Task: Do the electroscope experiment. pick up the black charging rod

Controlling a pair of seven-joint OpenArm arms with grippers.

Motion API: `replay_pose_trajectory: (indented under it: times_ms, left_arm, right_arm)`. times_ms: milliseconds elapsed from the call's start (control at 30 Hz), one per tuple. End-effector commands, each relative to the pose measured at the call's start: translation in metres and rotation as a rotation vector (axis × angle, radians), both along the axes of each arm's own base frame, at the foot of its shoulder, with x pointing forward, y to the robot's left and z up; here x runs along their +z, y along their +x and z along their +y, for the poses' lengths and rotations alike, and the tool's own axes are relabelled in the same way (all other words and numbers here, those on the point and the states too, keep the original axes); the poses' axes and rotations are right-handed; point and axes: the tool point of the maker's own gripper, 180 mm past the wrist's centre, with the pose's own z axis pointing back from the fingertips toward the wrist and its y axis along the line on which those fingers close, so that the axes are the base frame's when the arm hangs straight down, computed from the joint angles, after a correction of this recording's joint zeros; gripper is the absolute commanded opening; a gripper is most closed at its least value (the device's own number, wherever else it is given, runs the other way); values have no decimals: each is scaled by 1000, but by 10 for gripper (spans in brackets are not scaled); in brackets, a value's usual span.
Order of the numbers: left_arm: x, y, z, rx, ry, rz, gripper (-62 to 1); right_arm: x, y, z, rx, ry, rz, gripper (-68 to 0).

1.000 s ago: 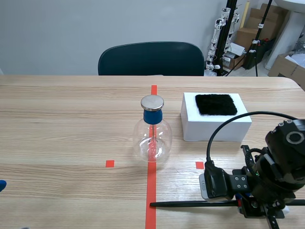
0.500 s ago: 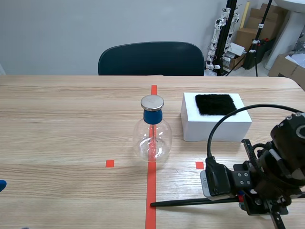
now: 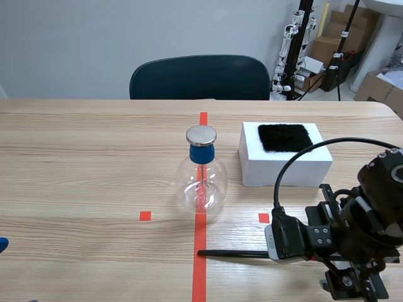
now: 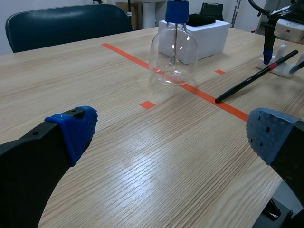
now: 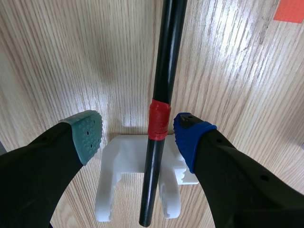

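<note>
Plainly, your scene view gives you the table [image 3: 94, 163], the white box [image 3: 283, 165] and the glass flask [image 3: 201, 182], but the right arm [image 3: 371, 207] hides its own fingers there. Only the right wrist view shows the right gripper [image 5: 139, 129] spread, with the black charging rod [image 5: 166, 57] between its fingers, just beside the blue pad [image 5: 190, 135] and over a small white stand [image 5: 126, 159]. The left gripper [image 4: 173, 130] hangs spread above the table.

No legible text — no labels, numbers.
</note>
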Motion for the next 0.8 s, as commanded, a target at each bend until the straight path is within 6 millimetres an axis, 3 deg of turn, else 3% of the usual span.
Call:
replay_pose_trajectory:
  times_ms: [0, 767]
  left_arm:
    - [12, 0, 2, 4, -36, -46, 14]
    - [12, 0, 2, 4, -36, -46, 14]
  right_arm:
    - [6, 10, -4, -4, -5, -25, -345]
    - [-2, -6, -2, -7, 2, 18, -345]
